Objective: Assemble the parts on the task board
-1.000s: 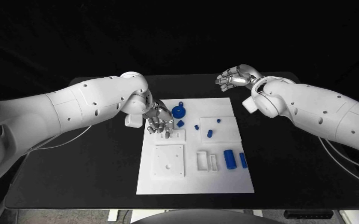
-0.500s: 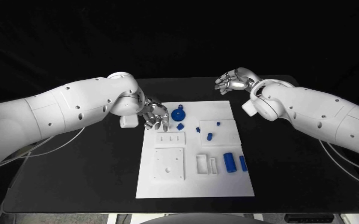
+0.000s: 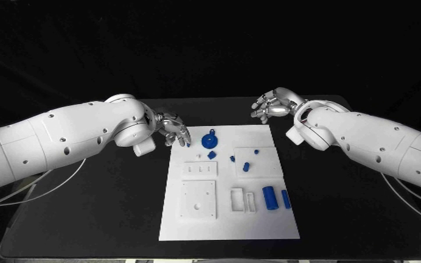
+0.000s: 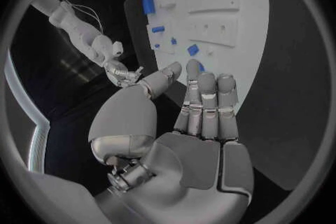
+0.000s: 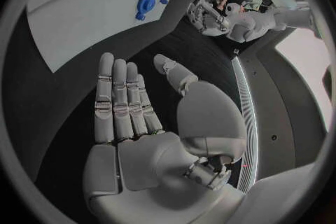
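The left hand (image 3: 174,130) has been drawn back off the flat white task board (image 3: 263,220), fingers apart, nothing held. The round blue wheel-shaped part (image 3: 210,139) lies just beside it. The right hand (image 3: 274,104) is empty, fingers spread.

Black table (image 3: 105,208). White task board (image 3: 224,223) lies flat at its centre, long side running near to far, dark tabletop on all sides.

A robotics lab, by the look of it: a matte black table (image 3: 105,214) ringed by black backdrop, carrying a flat white task board (image 3: 226,226) with small blue plastic parts (image 3: 270,197) for testing.
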Controlling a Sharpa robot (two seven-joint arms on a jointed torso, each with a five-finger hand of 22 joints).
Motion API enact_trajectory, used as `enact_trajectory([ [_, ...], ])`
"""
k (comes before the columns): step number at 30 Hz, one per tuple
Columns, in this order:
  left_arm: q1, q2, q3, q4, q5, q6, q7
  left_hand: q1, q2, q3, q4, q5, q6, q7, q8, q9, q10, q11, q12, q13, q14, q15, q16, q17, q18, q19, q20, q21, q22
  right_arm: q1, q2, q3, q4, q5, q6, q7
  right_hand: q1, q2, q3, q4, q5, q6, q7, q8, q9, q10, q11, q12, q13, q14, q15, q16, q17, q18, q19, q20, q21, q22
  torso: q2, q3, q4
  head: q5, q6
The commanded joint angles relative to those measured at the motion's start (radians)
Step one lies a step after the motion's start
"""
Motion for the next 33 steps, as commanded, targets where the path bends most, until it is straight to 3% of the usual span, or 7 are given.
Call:
enact_trajectory([
  [1, -0.002, -0.015, -0.002, 0.022, 0.026, -0.136, 0.139, 0.036, -0.012, -0.005, 0.001, -0.005, -0.012, 0.005, -0.002, -0.012, -0.049, 0.030, -0.034, -0.015, -0.020, 0.015, -0.034, -0.016, -0.010, -0.021, -0.038, -0.025, -0.012, 0.000, -0.002, 0.000, 0.021, -0.104, 0.028, -0.015, 0.013, 0.002, -0.017, 0.000, -0.004, 0.005, -0.011, 0.003, 0.004, 0.039, -0.021, 0.072, 0.061, 0.038, -0.036, 0.074, 0.078, 0.016, 0.057, -0.037, 0.070, 0.052, 0.002, -0.0008, -0.0013, 0.001, 0.008],
  [6, -0.009, -0.043, -0.007, 0.042, 0.036, -0.208, 0.246, 0.058, -0.021, -0.007, 0.004, -0.003, -0.026, 0.009, -0.008, -0.024, -0.071, 0.045, -0.061, -0.027, -0.040, 0.029, -0.069, -0.033, -0.015, -0.039, -0.025, -0.049, -0.024, 0.000, -0.003, 0.000, 0.061, -0.206, 0.033, -0.066, 0.031, -0.018, -0.060, -0.002, -0.011, 0.018, -0.049, 0.006, 0.009, 0.125, -0.027, 0.243, 0.176, 0.130, -0.069, 0.234, 0.207, 0.016, 0.196, -0.100, 0.224, 0.156, 0.002, -0.0020, 0.0001, 0.002, 0.015],
  [7, -0.010, -0.048, -0.009, 0.045, 0.040, -0.217, 0.259, 0.081, -0.025, -0.004, 0.004, -0.003, -0.036, 0.007, -0.013, -0.035, -0.085, 0.055, -0.078, -0.035, -0.051, 0.038, -0.095, -0.045, -0.017, -0.049, -0.015, -0.065, -0.032, 0.000, -0.002, 0.000, 0.069, -0.241, 0.033, -0.086, 0.022, 0.026, -0.070, 0.022, 0.006, 0.023, -0.030, 0.000, 0.009, 0.036, -0.038, 0.378, 0.295, 0.059, -0.118, 0.348, 0.325, 0.016, 0.157, -0.135, 0.318, 0.256, 0.002, -0.0015, 0.0003, 0.003, 0.016],
  [8, -0.010, -0.053, -0.010, 0.049, 0.047, -0.230, 0.268, 0.095, -0.028, -0.012, 0.011, -0.003, -0.032, 0.011, -0.011, -0.044, -0.081, 0.058, -0.087, -0.038, -0.044, 0.042, -0.108, -0.052, -0.018, -0.048, -0.010, -0.072, -0.037, 0.000, 0.001, 0.000, 0.078, -0.274, 0.035, -0.108, 0.028, 0.001, -0.076, 0.007, 0.005, 0.024, -0.040, -0.002, 0.010, 0.023, -0.049, 0.414, 0.326, 0.057, -0.098, 0.378, 0.351, 0.016, 0.158, -0.144, 0.349, 0.284, 0.002, -0.0020, 0.0004, 0.004, 0.017],
  [15, -0.019, -0.073, -0.021, 0.070, 0.070, -0.270, 0.304, 0.125, -0.019, -0.032, 0.035, -0.003, 0.012, 0.017, -0.004, -0.077, -0.036, 0.048, -0.098, -0.041, -0.022, 0.033, -0.130, -0.058, -0.019, -0.038, -0.012, -0.085, -0.044, 0.000, 0.035, -0.003, 0.128, -0.470, 0.065, -0.219, -0.005, -0.011, 0.032, 0.014, -0.029, 0.045, -0.041, -0.014, 0.023, -0.034, -0.046, 0.630, 0.563, 0.072, -0.112, 0.558, 0.519, 0.016, 0.166, -0.216, 0.605, 0.510, 0.003, -0.0013, 0.0008, 0.007, 0.025],
  [29, -0.026, -0.096, -0.028, 0.100, 0.097, -0.297, 0.337, 0.127, -0.009, -0.041, 0.057, -0.003, 0.026, 0.017, -0.007, -0.100, -0.020, 0.045, -0.108, -0.043, -0.013, 0.029, -0.138, -0.055, -0.023, -0.031, -0.016, -0.091, -0.046, -0.003, 0.092, -0.035, 0.185, -0.668, 0.090, -0.377, -0.054, -0.080, 0.134, 0.106, -0.225, 0.091, -0.057, 0.000, 0.053, -0.004, -0.063, 0.641, 0.647, 0.105, -0.131, 0.577, 0.570, 0.016, 0.202, -0.229, 0.659, 0.549, 0.003, -0.0014, -0.0009, 0.012, 0.032],
  [33, -0.026, -0.095, -0.029, 0.103, 0.080, -0.296, 0.343, 0.131, -0.006, -0.041, 0.057, -0.002, 0.027, 0.016, -0.008, -0.103, -0.019, 0.044, -0.110, -0.043, -0.012, 0.029, -0.140, -0.055, -0.023, -0.030, -0.017, -0.092, -0.046, -0.005, 0.108, -0.042, 0.187, -0.695, 0.097, -0.377, -0.053, -0.091, 0.144, 0.124, -0.227, 0.093, -0.058, 0.000, 0.057, -0.003, -0.064, 0.638, 0.657, 0.105, -0.133, 0.575, 0.576, 0.016, 0.201, -0.232, 0.660, 0.551, 0.003, 0.0006, -0.0002, 0.012, 0.032],
])
